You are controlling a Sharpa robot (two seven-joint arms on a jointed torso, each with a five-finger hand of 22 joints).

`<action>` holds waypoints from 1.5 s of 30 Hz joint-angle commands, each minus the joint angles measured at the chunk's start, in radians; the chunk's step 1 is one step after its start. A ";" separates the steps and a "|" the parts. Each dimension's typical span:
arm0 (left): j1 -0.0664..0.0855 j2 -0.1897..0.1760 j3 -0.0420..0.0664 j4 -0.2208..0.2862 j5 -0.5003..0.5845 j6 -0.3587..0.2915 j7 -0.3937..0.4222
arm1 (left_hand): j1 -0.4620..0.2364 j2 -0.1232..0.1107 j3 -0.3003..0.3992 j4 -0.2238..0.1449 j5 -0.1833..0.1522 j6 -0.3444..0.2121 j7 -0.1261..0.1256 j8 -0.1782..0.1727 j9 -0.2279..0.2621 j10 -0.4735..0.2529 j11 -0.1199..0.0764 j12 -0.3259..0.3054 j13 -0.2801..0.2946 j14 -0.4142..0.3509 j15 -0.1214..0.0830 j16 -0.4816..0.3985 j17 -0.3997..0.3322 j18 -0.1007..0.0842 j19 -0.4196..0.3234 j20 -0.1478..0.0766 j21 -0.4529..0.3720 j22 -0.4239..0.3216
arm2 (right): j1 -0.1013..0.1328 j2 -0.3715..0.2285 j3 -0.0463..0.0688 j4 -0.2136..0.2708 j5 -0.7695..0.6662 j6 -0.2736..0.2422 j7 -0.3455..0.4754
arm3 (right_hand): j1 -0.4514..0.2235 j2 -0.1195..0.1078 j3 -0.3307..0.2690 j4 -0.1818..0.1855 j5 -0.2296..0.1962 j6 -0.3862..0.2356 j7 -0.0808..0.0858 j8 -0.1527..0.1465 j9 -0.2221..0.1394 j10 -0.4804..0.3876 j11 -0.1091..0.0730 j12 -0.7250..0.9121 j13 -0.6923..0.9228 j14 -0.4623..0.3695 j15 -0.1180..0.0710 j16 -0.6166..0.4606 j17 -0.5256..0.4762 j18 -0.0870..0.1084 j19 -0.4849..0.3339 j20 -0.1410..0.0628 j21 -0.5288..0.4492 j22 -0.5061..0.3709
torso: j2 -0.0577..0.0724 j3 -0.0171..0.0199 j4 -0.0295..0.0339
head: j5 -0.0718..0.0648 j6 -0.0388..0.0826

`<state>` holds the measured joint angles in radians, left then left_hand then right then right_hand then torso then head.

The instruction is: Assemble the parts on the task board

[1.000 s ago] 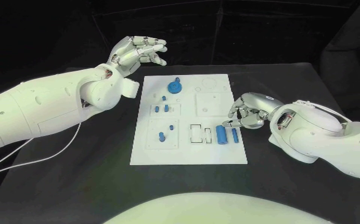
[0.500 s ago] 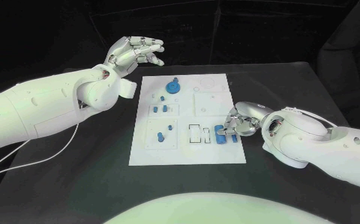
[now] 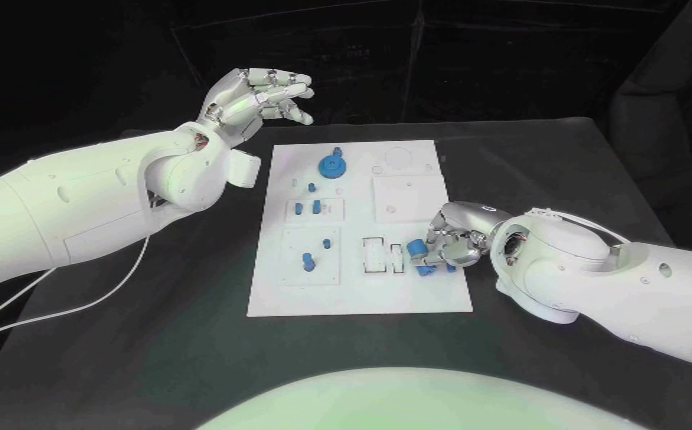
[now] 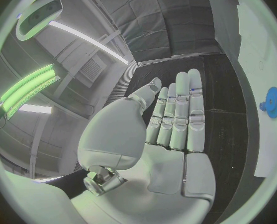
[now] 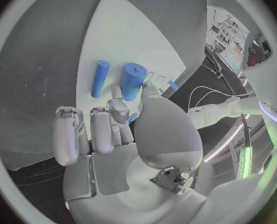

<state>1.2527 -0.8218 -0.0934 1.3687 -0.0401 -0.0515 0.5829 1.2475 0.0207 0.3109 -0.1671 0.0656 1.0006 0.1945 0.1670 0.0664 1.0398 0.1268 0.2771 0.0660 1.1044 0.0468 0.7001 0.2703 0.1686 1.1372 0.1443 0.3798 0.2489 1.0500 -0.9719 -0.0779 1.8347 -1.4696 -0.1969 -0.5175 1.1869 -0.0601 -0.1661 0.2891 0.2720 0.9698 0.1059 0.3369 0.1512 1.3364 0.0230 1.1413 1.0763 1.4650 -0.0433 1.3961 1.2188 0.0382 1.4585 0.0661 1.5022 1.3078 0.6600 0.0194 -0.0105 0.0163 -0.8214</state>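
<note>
Lying just beyond the right hand (image 5: 110,129) (fingers curled): blue cylinder (image 5: 133,81).

I saw the right hand (image 3: 451,240) crowding the blue cylinders (image 5: 133,81) at the board's (image 3: 361,295) right edge; its near strip lay open.

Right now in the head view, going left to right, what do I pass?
Left hand → blue gear on the task board → empty rectangular slot → right hand, over the blue cylinders.

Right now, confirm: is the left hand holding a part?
No. The left hand is raised with partly curled fingers, nothing in it.
</note>
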 commanded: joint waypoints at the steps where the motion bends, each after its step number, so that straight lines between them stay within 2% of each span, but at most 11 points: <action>1: 0.002 -0.001 0.001 0.000 0.004 0.008 0.010 | -0.003 0.003 0.001 -0.005 0.004 -0.004 0.001 -0.002 0.000 -0.006 0.000 0.005 0.000 0.007 0.001 -0.006 -0.001 0.012 0.008 0.000 -0.004 -0.001 | -0.006 0.007 -0.002 -0.003 -0.026 0.045 -0.020 | -0.002 0.007 -0.006 0.001 0.008 -0.006 -0.003 0.006 -0.001 0.006 0.000 0.006 0.003 0.046 -0.003 0.007 0.002 -0.009 0.030 0.001 0.003 0.148 | 0.000 -0.0003 -0.0002 | 0.001 0.002; 3: 0.002 -0.001 0.001 0.000 0.004 0.008 0.011 | -0.003 0.004 0.001 -0.005 0.004 -0.004 0.001 -0.002 0.000 -0.006 0.000 0.005 0.000 0.007 0.001 -0.006 -0.001 0.012 0.008 0.000 -0.004 -0.001 | -0.008 0.009 -0.002 -0.004 -0.035 0.043 -0.025 | 0.010 0.012 -0.005 -0.002 0.014 -0.007 -0.003 0.011 0.002 0.007 -0.001 0.008 0.008 0.047 -0.003 0.007 0.003 -0.009 0.031 0.000 0.004 0.149 | 0.000 -0.0007 0.0003 | 0.001 0.002; 9: 0.002 -0.003 0.001 -0.001 0.004 0.009 0.013 | -0.003 0.006 0.002 -0.005 0.004 -0.004 0.001 -0.002 0.001 -0.007 0.000 0.005 0.000 0.007 0.001 -0.006 -0.002 0.012 0.009 0.000 -0.005 -0.002 | -0.013 0.012 -0.002 -0.005 -0.062 -0.003 -0.057 | 0.069 0.045 0.002 -0.015 0.085 -0.007 -0.007 0.035 0.011 0.014 -0.005 0.015 0.030 0.048 -0.007 0.011 0.011 -0.010 0.035 -0.003 0.007 0.156 | 0.000 0.0000 0.0017 | 0.003 0.003; 13: 0.001 -0.003 0.001 -0.002 0.004 0.009 0.013 | -0.003 0.006 0.002 -0.005 0.004 -0.004 0.001 -0.001 0.001 -0.007 0.000 0.005 0.000 0.007 0.001 -0.006 -0.002 0.012 0.009 0.000 -0.005 -0.002 | -0.013 0.007 -0.002 0.006 -0.046 -0.051 -0.062 | 0.081 0.062 0.004 -0.014 0.112 -0.004 -0.009 0.044 0.015 0.015 -0.007 0.014 0.035 0.048 -0.008 0.012 0.013 -0.011 0.038 -0.004 0.009 0.160 | 0.000 -0.0004 0.0013 | 0.005 0.004; 18: 0.001 -0.003 0.001 -0.003 0.004 0.009 0.013 | -0.003 0.006 0.002 -0.005 0.004 -0.004 0.001 -0.001 0.001 -0.007 0.000 0.005 0.000 0.007 0.001 -0.006 -0.002 0.012 0.009 0.000 -0.005 -0.002 | -0.014 -0.008 -0.001 0.037 -0.014 -0.124 -0.048 | 0.093 0.081 0.002 -0.010 0.176 0.014 -0.017 0.066 0.025 0.028 -0.014 0.025 0.055 0.050 -0.014 0.018 0.026 -0.014 0.046 -0.008 0.016 0.171 | -0.001 -0.0011 0.0014 | 0.007 0.006; 24: 0.001 -0.002 0.001 -0.005 0.004 0.009 0.013 | -0.003 0.006 0.002 -0.005 0.004 -0.004 0.001 -0.001 0.001 -0.007 0.000 0.005 0.000 0.007 0.001 -0.006 -0.002 0.012 0.009 0.000 -0.005 -0.002 | -0.013 -0.020 -0.001 0.075 0.036 -0.223 -0.019 | 0.087 0.091 -0.006 -0.003 0.188 0.031 -0.026 0.082 0.035 0.044 -0.021 0.042 0.078 0.053 -0.019 0.023 0.036 -0.015 0.049 -0.013 0.019 0.176 | 0.000 -0.0012 0.0008 | 0.010 0.007; 27: 0.001 -0.002 0.001 -0.005 0.004 0.009 0.013 | -0.003 0.006 0.002 -0.005 0.004 -0.004 0.001 -0.001 0.001 -0.007 0.000 0.005 0.000 0.007 0.001 -0.006 -0.002 0.012 0.009 0.000 -0.005 -0.002 | -0.013 -0.018 0.000 0.085 0.048 -0.245 -0.012 | 0.085 0.093 -0.007 -0.002 0.189 0.033 -0.027 0.084 0.037 0.046 -0.022 0.043 0.080 0.053 -0.020 0.024 0.038 -0.016 0.050 -0.014 0.020 0.178 | 0.001 -0.0009 -0.0002 | 0.012 0.007; 34: 0.002 -0.003 0.001 -0.003 0.004 0.009 0.012 | -0.003 0.006 0.002 -0.005 0.004 -0.004 0.001 -0.001 0.001 -0.007 0.000 0.005 0.000 0.007 0.001 -0.006 -0.002 0.012 0.009 0.000 -0.005 -0.002 | -0.013 0.009 0.000 0.085 0.075 -0.240 -0.016 | 0.078 0.094 -0.014 -0.001 0.183 0.037 -0.030 0.088 0.041 0.048 -0.024 0.041 0.081 0.053 -0.022 0.024 0.038 -0.016 0.051 -0.016 0.020 0.178 | 0.001 -0.0014 0.0003 | 0.015 0.005; 43: 0.002 -0.002 0.001 -0.001 0.004 0.010 0.011 | -0.003 0.006 0.002 -0.005 0.004 -0.004 0.001 -0.001 0.001 -0.007 0.000 0.005 0.000 0.007 0.001 -0.006 -0.002 0.012 0.009 0.000 -0.005 -0.002 | -0.012 0.066 0.000 0.057 0.110 -0.171 -0.041 | 0.043 0.110 -0.034 0.001 0.158 0.049 -0.037 0.102 0.054 0.054 -0.030 0.038 0.087 0.053 -0.027 0.025 0.041 -0.016 0.051 -0.021 0.020 0.179 | 0.001 -0.0018 0.0016 | 0.018 0.002; 45: 0.002 -0.002 0.001 -0.001 0.004 0.009 0.011 | -0.003 0.006 0.002 -0.005 0.004 -0.004 0.001 -0.001 0.001 -0.007 0.000 0.005 0.000 0.007 0.001 -0.006 -0.002 0.012 0.009 0.000 -0.005 -0.002 | -0.012 0.080 0.000 0.049 0.109 -0.161 -0.047 | 0.033 0.115 -0.041 0.002 0.152 0.053 -0.040 0.106 0.059 0.057 -0.032 0.037 0.088 0.053 -0.029 0.025 0.043 -0.016 0.051 -0.023 0.020 0.179 | 0.000 -0.0012 0.0000 | 0.020 0.002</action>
<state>1.2526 -0.8243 -0.0934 1.3657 -0.0400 -0.0511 0.5841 1.2475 0.0207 0.3110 -0.1670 0.0656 1.0006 0.1945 0.1670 0.0664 1.0398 0.1268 0.2771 0.0660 1.1044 0.0469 0.7001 0.2696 0.1686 1.1371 0.1443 0.3798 0.2483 1.0362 -0.8971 -0.0786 1.8861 -1.3841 -0.3901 -0.5515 1.2338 0.0611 -0.2010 0.2924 0.4299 1.0144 0.0681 0.4378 0.2084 1.3849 -0.0107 1.1811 1.1638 1.4649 -0.0648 1.4173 1.2605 0.0384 1.4655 0.0518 1.5172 1.3075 0.6607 0.0176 -0.0103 0.0347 -0.8193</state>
